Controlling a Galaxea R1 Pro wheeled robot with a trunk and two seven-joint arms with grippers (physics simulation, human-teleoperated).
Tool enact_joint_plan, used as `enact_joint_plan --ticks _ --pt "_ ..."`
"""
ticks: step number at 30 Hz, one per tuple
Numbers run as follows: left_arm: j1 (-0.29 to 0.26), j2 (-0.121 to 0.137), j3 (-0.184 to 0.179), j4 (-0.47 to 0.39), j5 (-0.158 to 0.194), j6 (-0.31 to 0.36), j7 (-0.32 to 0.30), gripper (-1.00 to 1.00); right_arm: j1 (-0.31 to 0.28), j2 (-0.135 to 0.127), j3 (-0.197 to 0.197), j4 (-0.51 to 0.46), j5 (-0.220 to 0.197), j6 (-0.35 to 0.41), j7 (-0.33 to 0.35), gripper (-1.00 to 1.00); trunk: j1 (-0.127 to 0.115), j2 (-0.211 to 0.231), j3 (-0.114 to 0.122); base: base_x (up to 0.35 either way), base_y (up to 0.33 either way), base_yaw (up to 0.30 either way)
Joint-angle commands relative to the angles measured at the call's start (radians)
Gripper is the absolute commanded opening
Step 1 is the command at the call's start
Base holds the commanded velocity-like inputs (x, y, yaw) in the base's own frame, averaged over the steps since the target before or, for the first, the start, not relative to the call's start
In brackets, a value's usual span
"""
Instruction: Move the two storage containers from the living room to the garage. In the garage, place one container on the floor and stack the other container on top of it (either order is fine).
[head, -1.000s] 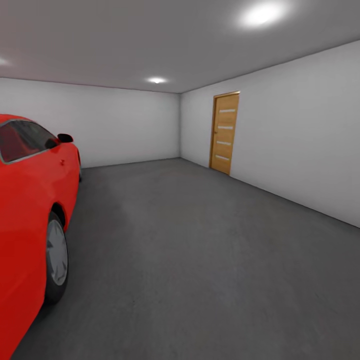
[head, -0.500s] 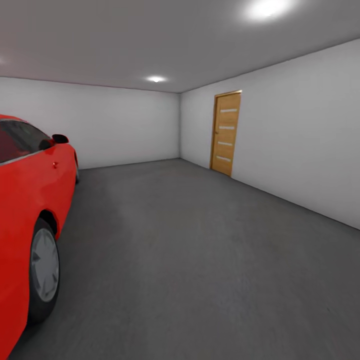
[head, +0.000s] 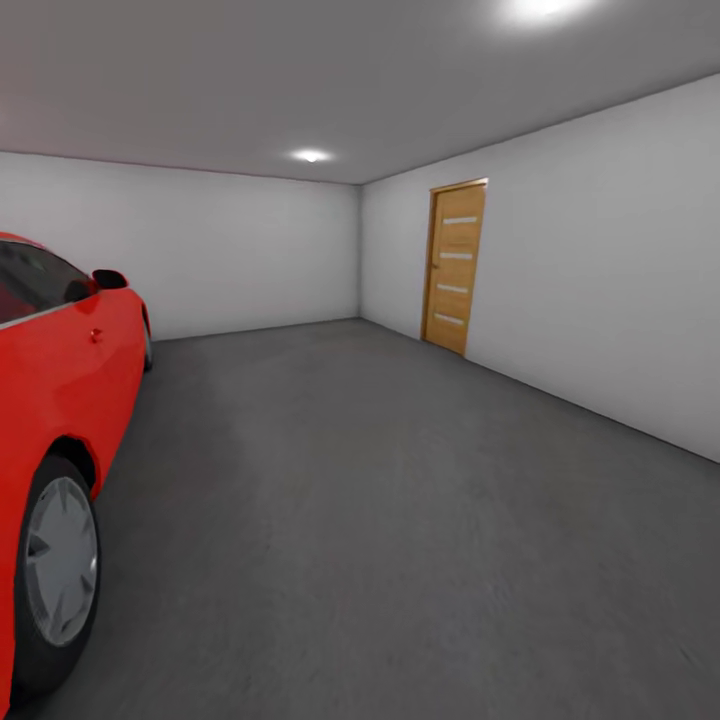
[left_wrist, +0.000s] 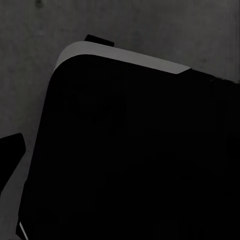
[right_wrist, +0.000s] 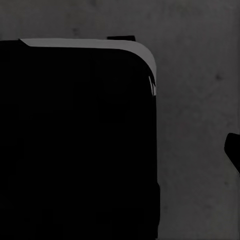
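room: garage, plain white-grey walls, 2 ceiling lights lit
floor: dark grey matte floor, bare across the middle of the head view
car: red car at the left edge of the head view, side-on; rear wheel low in frame, side mirror above it
door: wooden slatted door in the right-hand wall, near the far corner, closed
storage containers: no orange-red box in any of the 3 views, so position cannot be told from here
left wrist view: large black rounded body with a pale grey edge strip, dark grey floor behind it; small black tip at one edge of frame, too little of it to identify
right wrist view: same kind of black rounded body with grey edge strip over the floor; another small black tip at the frame edge
left fingers: cannot tell whether apart or together
right fingers: cannot tell either, same reason
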Motion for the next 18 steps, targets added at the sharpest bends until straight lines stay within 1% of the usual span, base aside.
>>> enact_joint_plan --ticks 1,18 --pt "0.000 0.000 0.005 0.001 0.002 -0.003 0.000 1.00 0.000 0.000 -0.001 0.000 -0.003 -0.004 0.000 1.00 0.001 0.000 -0.001 0.324 0.000 0.000" --pt "0.000 -0.001 0.004 0.001 0.002 -0.006 0.001 1.00 0.000 0.002 -0.001 0.000 -0.001 -0.006 0.000 1.00 0.001 0.000 -0.001 0.324 0.000 0.000"
